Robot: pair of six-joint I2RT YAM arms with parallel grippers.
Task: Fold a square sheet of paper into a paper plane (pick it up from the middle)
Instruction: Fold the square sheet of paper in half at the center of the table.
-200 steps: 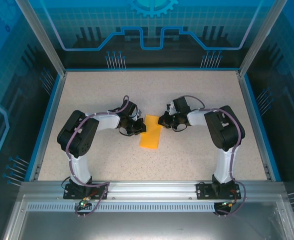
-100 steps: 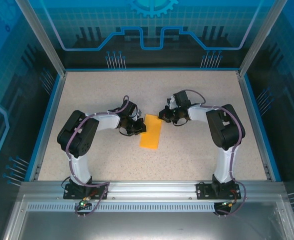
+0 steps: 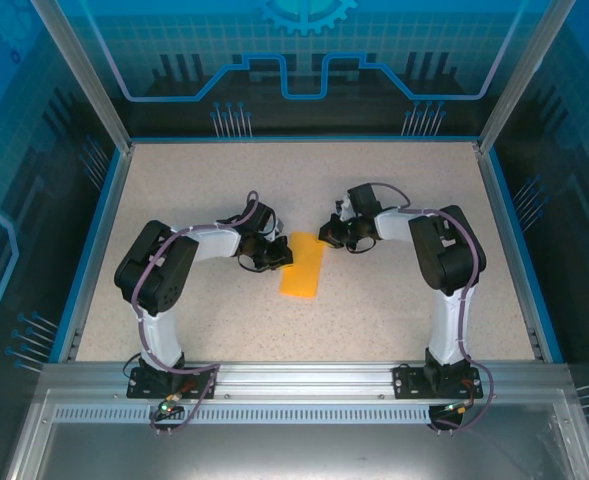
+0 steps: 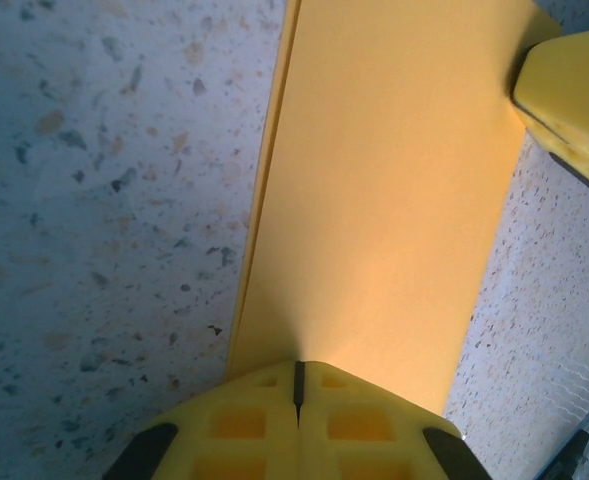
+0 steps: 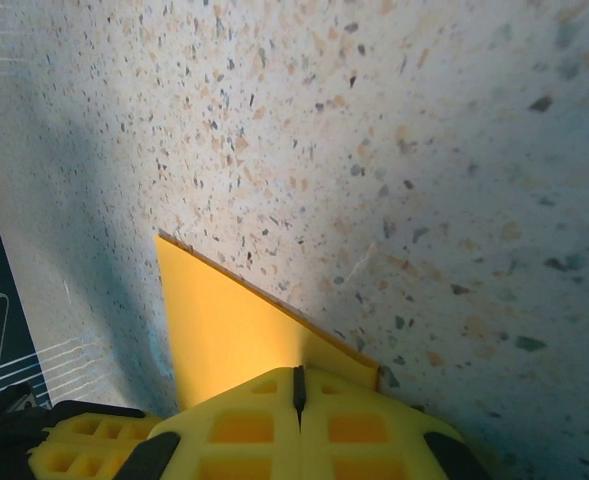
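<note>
Looking down, we see the folded paper sheet [image 3: 302, 266] flat on the table [image 3: 394, 300]; L pincer [image 4: 297, 385] & R pincer [image 5: 298, 385] are both closed tight, tips at its edges, gripping nothing.

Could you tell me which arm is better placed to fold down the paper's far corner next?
Probably the right: the right claw, shut, sits at the far right corner of the folded paper, whereas the left claw, also shut, rests midway along its left long edge.
</note>
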